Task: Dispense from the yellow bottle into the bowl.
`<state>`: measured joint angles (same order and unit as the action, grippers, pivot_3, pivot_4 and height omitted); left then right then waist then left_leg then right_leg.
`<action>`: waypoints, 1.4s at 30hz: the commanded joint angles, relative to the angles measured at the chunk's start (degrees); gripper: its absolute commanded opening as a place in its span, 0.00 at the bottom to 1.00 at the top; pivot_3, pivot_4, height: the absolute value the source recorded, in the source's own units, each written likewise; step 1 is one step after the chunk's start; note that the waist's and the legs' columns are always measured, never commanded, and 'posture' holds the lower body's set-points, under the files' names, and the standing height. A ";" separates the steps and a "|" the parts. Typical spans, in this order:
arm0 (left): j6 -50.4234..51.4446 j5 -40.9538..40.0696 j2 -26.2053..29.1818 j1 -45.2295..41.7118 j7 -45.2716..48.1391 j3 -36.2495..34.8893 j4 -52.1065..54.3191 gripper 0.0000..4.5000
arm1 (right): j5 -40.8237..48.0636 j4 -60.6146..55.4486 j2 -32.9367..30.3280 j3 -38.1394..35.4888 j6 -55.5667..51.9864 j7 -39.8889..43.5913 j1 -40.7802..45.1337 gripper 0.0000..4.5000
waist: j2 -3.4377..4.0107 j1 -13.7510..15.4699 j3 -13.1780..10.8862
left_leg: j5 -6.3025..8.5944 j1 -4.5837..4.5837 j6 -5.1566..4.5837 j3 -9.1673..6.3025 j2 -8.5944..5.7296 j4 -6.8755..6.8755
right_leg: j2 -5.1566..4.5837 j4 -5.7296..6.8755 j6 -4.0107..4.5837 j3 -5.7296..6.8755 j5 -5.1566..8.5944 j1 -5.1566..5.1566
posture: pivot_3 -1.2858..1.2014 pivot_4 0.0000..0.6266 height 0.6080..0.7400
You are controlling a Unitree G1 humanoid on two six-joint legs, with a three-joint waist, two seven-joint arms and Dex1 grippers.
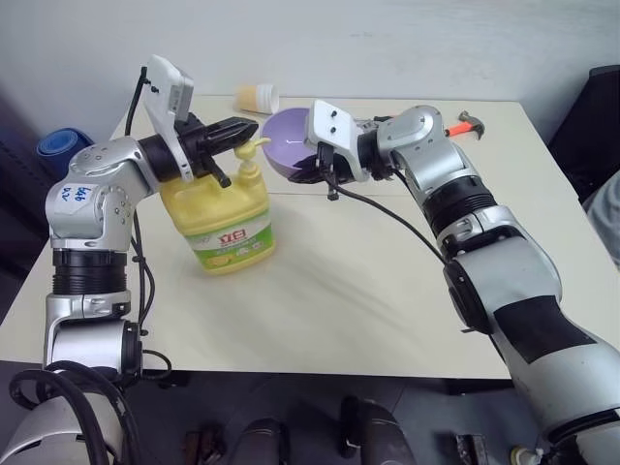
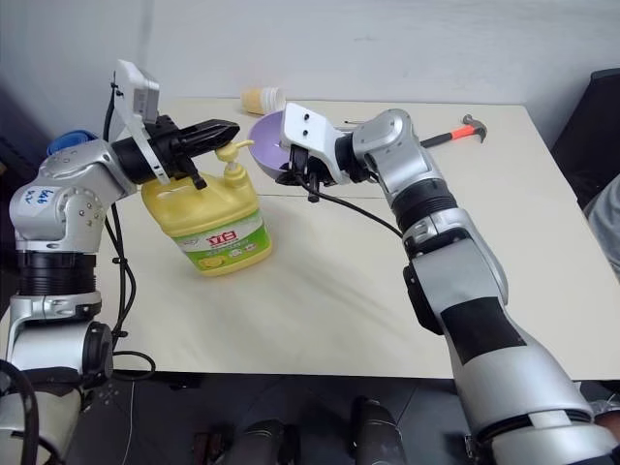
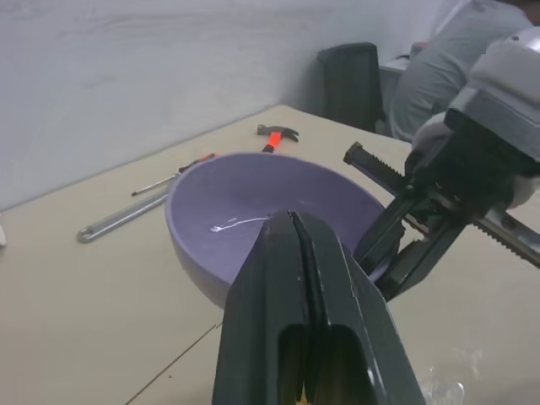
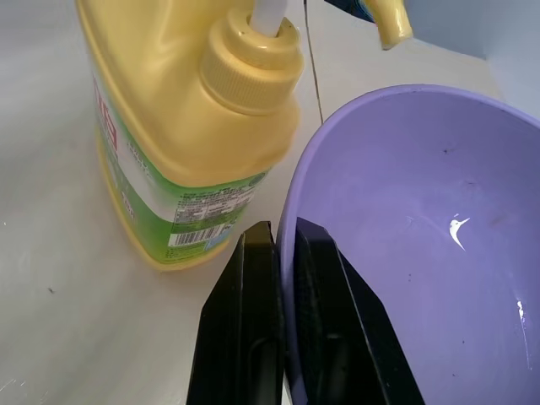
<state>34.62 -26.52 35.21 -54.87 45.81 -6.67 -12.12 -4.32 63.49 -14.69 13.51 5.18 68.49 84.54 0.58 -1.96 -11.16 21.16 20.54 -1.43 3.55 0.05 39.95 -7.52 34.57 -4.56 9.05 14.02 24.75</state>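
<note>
The yellow bottle (image 1: 228, 218) stands on the table, left of centre, its green-and-white label facing me. My left gripper (image 1: 247, 129) is shut with nothing between its fingers, and its tip lies right over the pump head (image 1: 254, 146). Whether it presses on the pump I cannot tell. The lavender bowl (image 1: 286, 143) hangs tilted in the air just beyond the pump's spout. My right gripper (image 4: 284, 232) is shut on the bowl's (image 4: 422, 219) rim, one finger inside and one outside. The bowl's inside looks dry apart from a small glint.
A pale yellow-orange cup (image 1: 258, 97) lies on its side at the table's back edge. An orange-handled hammer (image 1: 467, 123) and a long metal tool (image 3: 118, 221) lie at the back right. A person in grey (image 3: 456, 67) sits beyond the table's right side.
</note>
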 commanded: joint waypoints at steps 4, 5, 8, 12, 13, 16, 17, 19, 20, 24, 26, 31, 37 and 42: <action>0.72 3.27 1.60 2.07 -0.78 1.91 1.53 0.00 | 0.75 -1.10 0.84 -1.98 1.17 -0.10 2.72 0.00 | 0.00 -0.03 0.00 | 0.00 -0.02 0.00 0.01 0.00 0.00 | 0.00 0.04 0.00 -0.01 0.00 -0.01 | 0.52 0.24 1.00; 1.31 3.65 1.65 2.17 -1.39 2.07 1.27 0.00 | 0.77 -1.15 0.91 -2.02 1.12 -0.03 2.79 0.00 | 0.00 -0.02 0.00 | 0.00 -0.04 0.00 0.02 0.00 0.00 | 0.00 0.06 0.00 -0.01 0.00 -0.01 | 0.52 0.24 1.00; 2.05 4.28 1.61 3.09 -2.03 2.81 1.24 0.00 | 0.86 -1.29 1.08 -2.10 0.82 0.23 2.91 0.00 | 0.00 -0.02 0.00 | 0.00 -0.10 0.00 0.03 0.00 0.02 | -0.01 0.11 0.00 -0.05 0.00 -0.04 | 0.52 0.24 1.00; 3.27 3.96 1.36 4.26 -1.98 3.53 2.11 0.00 | 0.89 -1.21 1.26 -2.17 0.55 0.36 2.98 0.00 | 0.00 -0.02 0.01 | 0.00 -0.19 0.00 0.06 0.00 0.03 | -0.01 0.18 0.01 -0.11 0.00 -0.09 | 0.52 0.24 1.00; 3.60 3.89 1.36 4.47 -1.96 3.66 2.25 0.00 | 0.89 -1.18 1.32 -2.17 0.50 0.39 2.99 0.00 | 0.00 -0.01 0.01 | 0.00 -0.21 0.00 0.07 0.00 0.03 | -0.01 0.18 0.01 -0.12 0.00 -0.11 | 0.52 0.24 1.00; 4.79 4.01 1.45 5.19 -1.88 4.14 2.28 0.00 | 0.91 -1.08 1.52 -2.17 0.34 0.49 3.03 0.00 | 0.00 -0.01 0.01 | 0.00 -0.25 0.01 0.08 0.00 0.03 | -0.01 0.19 0.01 -0.14 0.01 -0.14 | 0.52 0.24 1.00; 5.54 4.05 1.48 5.39 -2.22 4.14 2.34 0.00 | 0.99 -1.07 1.59 -2.22 0.22 0.58 3.02 0.00 | 0.00 -0.01 0.01 | 0.00 -0.26 0.01 0.08 0.00 0.03 | -0.01 0.19 0.01 -0.15 0.01 -0.14 | 0.52 0.24 1.00; 6.66 4.07 1.57 5.78 -2.67 4.11 2.41 0.00 | 1.07 -1.09 1.75 -2.28 0.06 0.64 2.98 0.00 | -0.01 -0.01 0.01 | 0.00 -0.27 0.01 0.08 0.00 0.03 | -0.01 0.20 0.01 -0.15 0.01 -0.15 | 0.52 0.24 1.00; 7.00 4.08 1.59 5.92 -2.78 4.12 2.44 0.00 | 1.07 -1.11 1.79 -2.29 0.02 0.66 2.96 0.00 | -0.01 -0.01 0.02 | 0.00 -0.28 0.01 0.08 0.00 0.03 | -0.02 0.20 0.01 -0.16 0.01 -0.16 | 0.52 0.24 1.00; 7.65 4.43 1.56 6.83 -3.06 4.45 2.26 0.00 | 1.15 -1.18 2.00 -2.44 -0.02 0.52 2.88 0.00 | -0.01 -0.01 0.04 | 0.00 -0.34 0.01 0.09 0.00 0.03 | -0.02 0.22 0.01 -0.18 0.01 -0.20 | 0.52 0.24 1.00; 8.06 4.33 1.55 7.21 -2.81 4.66 2.05 0.00 | 1.19 -1.15 2.09 -2.51 0.01 0.42 2.88 0.00 | 0.00 0.00 0.06 | 0.00 -0.36 0.01 0.10 0.00 0.04 | -0.03 0.23 0.02 -0.19 0.01 -0.22 | 0.52 0.24 1.00; 9.00 4.17 1.52 8.39 -2.44 5.19 2.05 0.00 | 1.32 -1.24 2.28 -2.73 -0.03 0.46 2.83 0.00 | 0.05 0.01 0.15 | 0.01 -0.42 0.01 0.11 -0.01 0.04 | -0.03 0.28 0.02 -0.24 0.01 -0.25 | 0.52 0.24 1.00; 9.27 4.22 1.35 9.41 -2.33 5.43 1.61 0.00 | 1.38 -1.39 2.47 -2.85 -0.13 0.63 2.77 0.00 | 0.13 0.15 0.29 | 0.01 -0.47 0.01 0.12 -0.02 0.06 | -0.04 0.31 0.02 -0.29 0.01 -0.30 | 0.52 0.24 1.00; 9.30 4.33 1.13 9.80 -2.35 5.52 1.36 0.00 | 1.21 -1.29 2.53 -3.12 -0.14 0.61 2.87 0.00 | 0.16 0.22 0.42 | 0.01 -0.50 0.01 0.11 -0.03 0.08 | -0.05 0.34 0.02 -0.31 0.01 -0.33 | 0.52 0.24 1.00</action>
<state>38.83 -24.67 36.88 -49.76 43.44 -5.94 -6.69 -4.17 63.50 -12.55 11.83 4.69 68.99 84.81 0.74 -1.74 -10.74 21.17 20.03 -1.41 3.66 0.02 40.02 -7.57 34.91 -4.53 8.74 14.04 24.40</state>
